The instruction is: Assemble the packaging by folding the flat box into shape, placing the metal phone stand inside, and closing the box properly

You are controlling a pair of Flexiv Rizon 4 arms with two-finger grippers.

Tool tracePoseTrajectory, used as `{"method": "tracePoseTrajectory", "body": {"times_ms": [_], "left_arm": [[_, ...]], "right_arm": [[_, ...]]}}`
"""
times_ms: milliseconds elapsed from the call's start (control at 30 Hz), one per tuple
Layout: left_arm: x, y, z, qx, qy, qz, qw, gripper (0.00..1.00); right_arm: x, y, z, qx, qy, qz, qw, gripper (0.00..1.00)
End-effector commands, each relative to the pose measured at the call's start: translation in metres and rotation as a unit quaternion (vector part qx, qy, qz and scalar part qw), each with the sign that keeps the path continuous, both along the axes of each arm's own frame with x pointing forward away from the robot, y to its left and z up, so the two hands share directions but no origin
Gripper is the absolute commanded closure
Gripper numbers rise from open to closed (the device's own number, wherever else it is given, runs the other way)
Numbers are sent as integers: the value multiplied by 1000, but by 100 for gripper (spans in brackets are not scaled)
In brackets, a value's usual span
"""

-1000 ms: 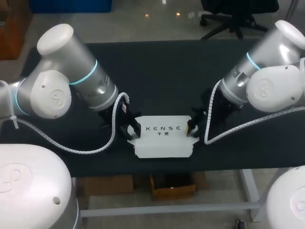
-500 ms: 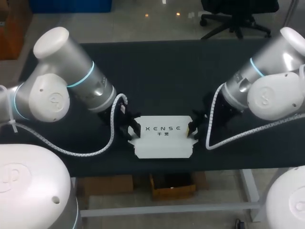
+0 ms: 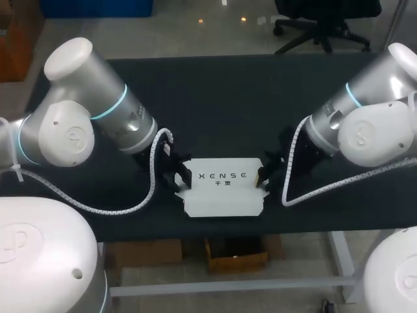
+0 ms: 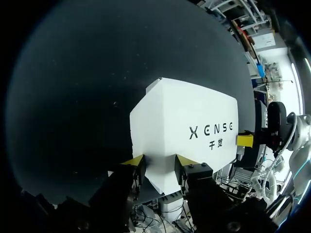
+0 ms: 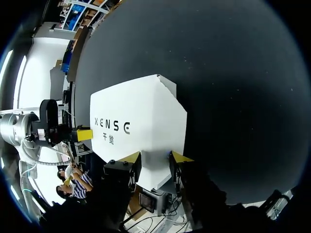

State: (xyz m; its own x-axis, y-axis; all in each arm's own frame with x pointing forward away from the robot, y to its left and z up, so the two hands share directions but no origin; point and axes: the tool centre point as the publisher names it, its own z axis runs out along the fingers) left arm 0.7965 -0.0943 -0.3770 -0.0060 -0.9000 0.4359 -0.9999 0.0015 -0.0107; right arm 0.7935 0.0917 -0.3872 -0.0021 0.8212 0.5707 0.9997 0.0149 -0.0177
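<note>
The white flat box lies printed face up on the black table, near its front edge. The left gripper grips the box's left end flap between both fingers, set narrowly apart. The right gripper grips the right end flap likewise.

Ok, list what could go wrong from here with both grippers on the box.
The left gripper and right gripper each pinch only a narrow end flap of the box: uneven pulling may crease or tear it. The box lies close to the table's front edge and might slide off.
</note>
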Motion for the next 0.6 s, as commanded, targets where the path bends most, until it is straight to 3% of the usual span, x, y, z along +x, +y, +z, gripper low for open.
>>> {"method": "tracePoseTrajectory", "body": {"times_ms": [33,267,333,600], "left_arm": [[3,-1,-6,1,3,-1,1000,62],[4,0,-6,4,13,2,1000,64],[4,0,-6,4,13,2,1000,69],[4,0,-6,4,13,2,1000,63]], "right_arm": [[4,1,-3,5,3,1,1000,64],[5,2,-1,10,9,0,1000,64],[5,2,-1,10,9,0,1000,65],[5,2,-1,10,9,0,1000,66]]}}
